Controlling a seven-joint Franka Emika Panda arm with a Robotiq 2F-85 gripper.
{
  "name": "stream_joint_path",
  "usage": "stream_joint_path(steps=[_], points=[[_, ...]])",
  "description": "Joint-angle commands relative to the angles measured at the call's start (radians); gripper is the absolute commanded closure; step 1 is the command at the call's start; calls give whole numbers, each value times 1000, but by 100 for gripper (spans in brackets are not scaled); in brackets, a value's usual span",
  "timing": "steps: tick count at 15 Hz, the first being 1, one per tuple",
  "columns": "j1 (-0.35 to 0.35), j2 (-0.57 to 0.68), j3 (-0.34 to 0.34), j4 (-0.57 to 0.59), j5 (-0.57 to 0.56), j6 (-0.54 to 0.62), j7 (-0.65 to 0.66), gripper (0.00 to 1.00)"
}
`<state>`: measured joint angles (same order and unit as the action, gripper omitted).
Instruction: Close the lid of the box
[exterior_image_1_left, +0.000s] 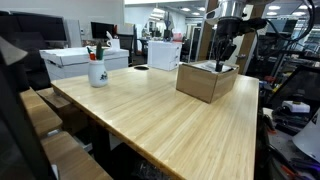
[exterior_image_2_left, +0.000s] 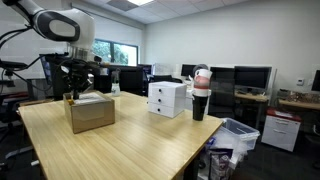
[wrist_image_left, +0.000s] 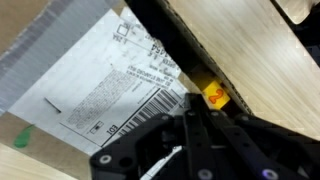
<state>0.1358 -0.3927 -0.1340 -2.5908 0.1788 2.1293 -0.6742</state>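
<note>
Brown corrugated cardboard forms the box (exterior_image_1_left: 205, 82), which stands on the light wooden bench (exterior_image_1_left: 150, 125) toward its far end. It is well apart from the white mug (exterior_image_1_left: 97, 72) near the opposite edge. White boxes (exterior_image_2_left: 167, 97) sit elsewhere on the bench, clear of the brown one.

The gripper (exterior_image_1_left: 222, 60) hangs directly over the box, pointing down, with its tip at or just above the lid (exterior_image_1_left: 203, 70). In both exterior views the arm reaches down onto the box top from above.

In the wrist view, a flap carrying a white shipping label (wrist_image_left: 110, 90) with a barcode lies across the left of the picture. A dark gap (wrist_image_left: 175, 45) runs diagonally beside it, with the wood-grain bench top on its far side. A small yellow item (wrist_image_left: 213, 95) shows in this gap. The lid therefore appears not fully shut, though the close angle makes this uncertain.

The black gripper body fills the lower edge of the wrist view. The fingers are almost together.
</note>
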Motion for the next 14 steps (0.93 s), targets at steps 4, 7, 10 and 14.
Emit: stream_joint_path(steps=[4, 7, 10, 14], points=[[-39, -21, 61, -19, 11, 35, 315, 50], [-36, -40, 117, -26, 13, 41, 503, 33], [-31, -55, 163, -25, 7, 39, 637, 15], [-37, -65, 195, -18, -5, 22, 735, 1]])
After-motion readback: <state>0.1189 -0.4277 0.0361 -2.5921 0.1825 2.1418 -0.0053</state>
